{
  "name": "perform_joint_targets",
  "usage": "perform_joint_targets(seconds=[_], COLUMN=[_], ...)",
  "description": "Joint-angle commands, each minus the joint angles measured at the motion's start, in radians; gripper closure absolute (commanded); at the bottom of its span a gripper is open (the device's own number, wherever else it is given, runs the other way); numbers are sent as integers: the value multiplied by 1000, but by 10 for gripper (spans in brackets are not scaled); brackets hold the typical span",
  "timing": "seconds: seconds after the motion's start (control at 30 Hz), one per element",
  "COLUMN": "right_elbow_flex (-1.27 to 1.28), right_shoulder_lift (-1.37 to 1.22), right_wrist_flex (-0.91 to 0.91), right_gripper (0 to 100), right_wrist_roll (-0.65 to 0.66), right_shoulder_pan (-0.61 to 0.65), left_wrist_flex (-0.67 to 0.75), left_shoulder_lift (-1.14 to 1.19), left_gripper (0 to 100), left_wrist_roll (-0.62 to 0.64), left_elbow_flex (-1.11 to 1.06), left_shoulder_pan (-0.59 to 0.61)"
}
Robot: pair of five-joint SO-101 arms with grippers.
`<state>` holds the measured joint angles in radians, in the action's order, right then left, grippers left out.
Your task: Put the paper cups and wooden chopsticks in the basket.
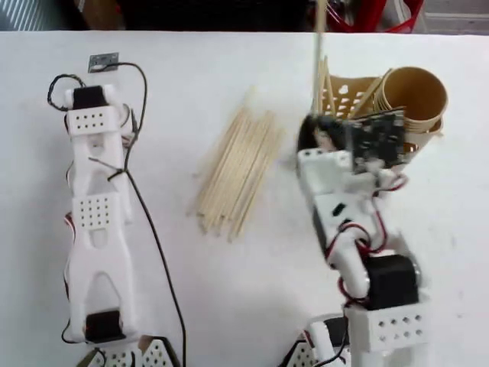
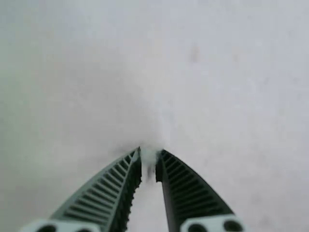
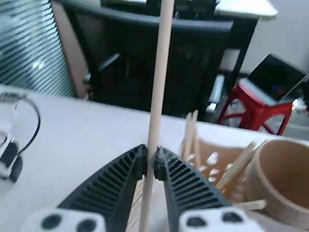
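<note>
My right gripper is shut on a single wooden chopstick, which stands upright between the fingers. In the high view that gripper sits at the near-left side of the tan basket, and the held chopstick points up past the table's far edge. The basket holds stacked paper cups and a few chopsticks. A loose pile of chopsticks lies on the table between the arms. My left gripper is shut with nothing in it, tips down close to the bare white table.
The left arm lies folded along the table's left side, with a black cable trailing beside it. A black chair and a red stool stand beyond the table's far edge.
</note>
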<state>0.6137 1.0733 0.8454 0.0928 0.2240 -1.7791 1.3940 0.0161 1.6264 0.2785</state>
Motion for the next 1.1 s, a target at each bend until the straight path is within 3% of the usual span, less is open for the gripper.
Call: perform_joint_targets(seconds=[0.0,0.27,0.67,0.77,0.93,1.07], right_elbow_flex=[-126,-115,204,216,215,215], right_shoulder_lift=[-42,-265,-332,-331,-329,-294], right_wrist_flex=[-205,-438,-800,-796,-760,-736], right_gripper=[981,981,981,950,804,801], right_wrist_roll=[11,3,12,12,12,14], right_shoulder_pan=[-107,-208,-206,-206,-208,-208], left_wrist_flex=[0,2,2,-2,-2,-2], left_shoulder_lift=[-53,-53,-53,-53,-64,-64], left_gripper=[928,928,928,928,928,928], left_wrist_roll=[-5,-5,-6,-11,-11,-11], left_elbow_flex=[35,35,37,41,43,43], left_shoulder_pan=[-7,-5,-7,-7,-12,-15])
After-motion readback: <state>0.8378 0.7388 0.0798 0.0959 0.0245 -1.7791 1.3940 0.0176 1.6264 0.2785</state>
